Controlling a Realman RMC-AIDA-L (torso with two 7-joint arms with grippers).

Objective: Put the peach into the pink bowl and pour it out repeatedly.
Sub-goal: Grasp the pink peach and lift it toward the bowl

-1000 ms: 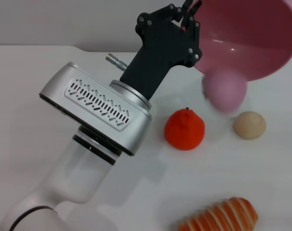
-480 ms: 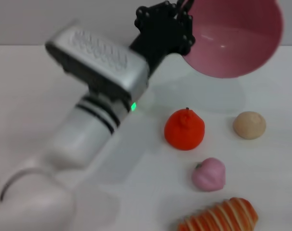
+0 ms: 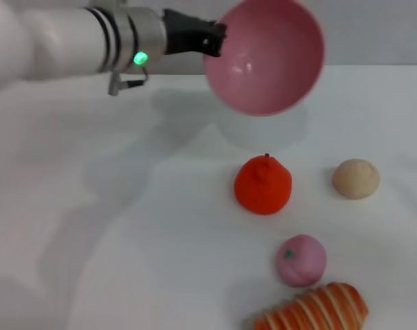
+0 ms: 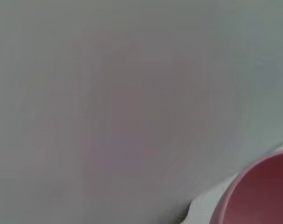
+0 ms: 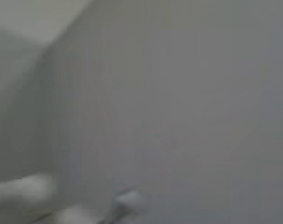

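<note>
Overhead, a white table (image 3: 126,227) is seen filling most of the head view, with a grey wall behind it. The left arm (image 3: 64,38) is stretched across the far left of the scene, a small green light lit on its wrist. The pink bowl (image 3: 267,55) is held up off the table at the far side, tipped so that its hollow faces the camera; nothing is seen inside it, and its shadow is cast on the table beneath. The left gripper (image 3: 212,40) is closed on the bowl's rim at its left edge, the dark fingers being clamped there. In the left wrist view only a corner of the pink bowl (image 4: 260,191) is shown against blurred grey.

An orange-red fruit (image 3: 263,184) is set upright near the middle of the table, well below the bowl. A striped bread roll (image 3: 315,311) is partly cut off by the near edge of the view. The peach (image 3: 301,260) is lying on the table between the orange-red fruit and the roll, just above the roll, its dark stem turned leftward. A beige ball (image 3: 356,179) is placed to the right of the orange-red fruit, apart from it.

The right gripper is not shown in any view; only blurred grey is given by the right wrist view.
</note>
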